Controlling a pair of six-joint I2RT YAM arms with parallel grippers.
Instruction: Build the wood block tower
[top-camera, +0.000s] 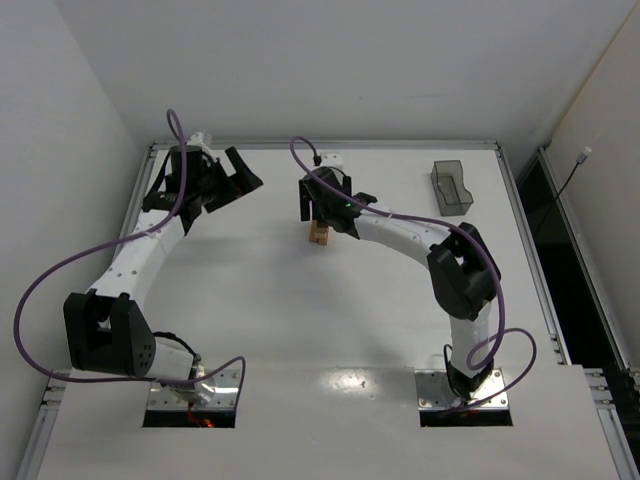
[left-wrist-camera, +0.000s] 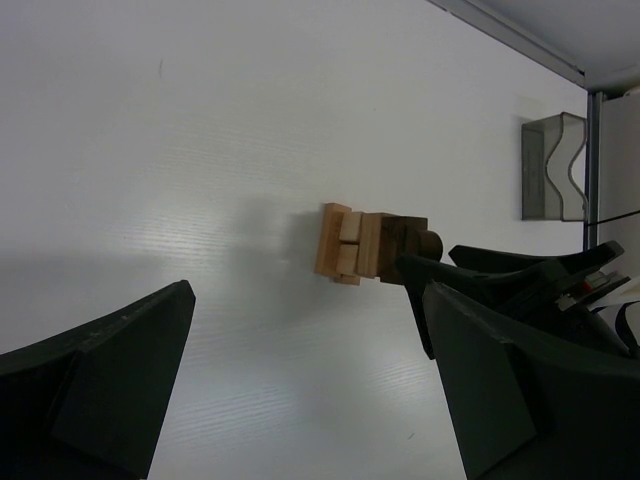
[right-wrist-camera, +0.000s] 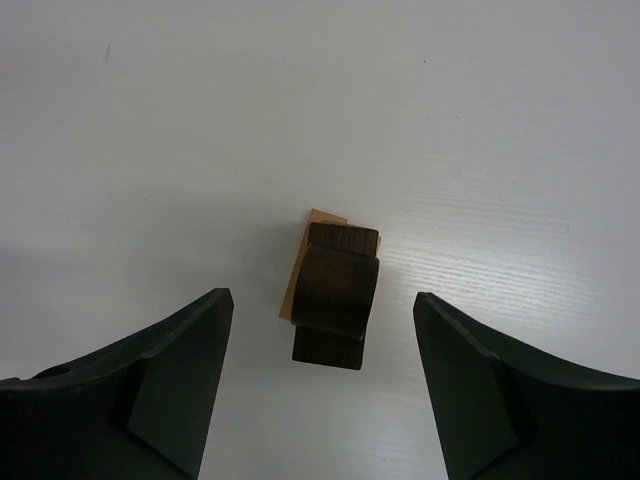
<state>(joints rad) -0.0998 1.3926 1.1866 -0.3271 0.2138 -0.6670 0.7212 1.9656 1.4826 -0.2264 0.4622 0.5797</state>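
Observation:
The wood block tower stands at mid-table, light tan blocks below and dark brown blocks on top. My right gripper hovers directly above it, open and holding nothing. In the right wrist view the tower's dark top sits between and below the spread fingers, with a tan edge showing beneath it. My left gripper is open and empty at the far left, well away from the tower. The left wrist view shows the tower from the side, with the right gripper's fingers at its dark end.
A dark translucent plastic tray stands at the far right of the table and also shows in the left wrist view. The table's raised rim runs along the back. Purple cables loop from both arms.

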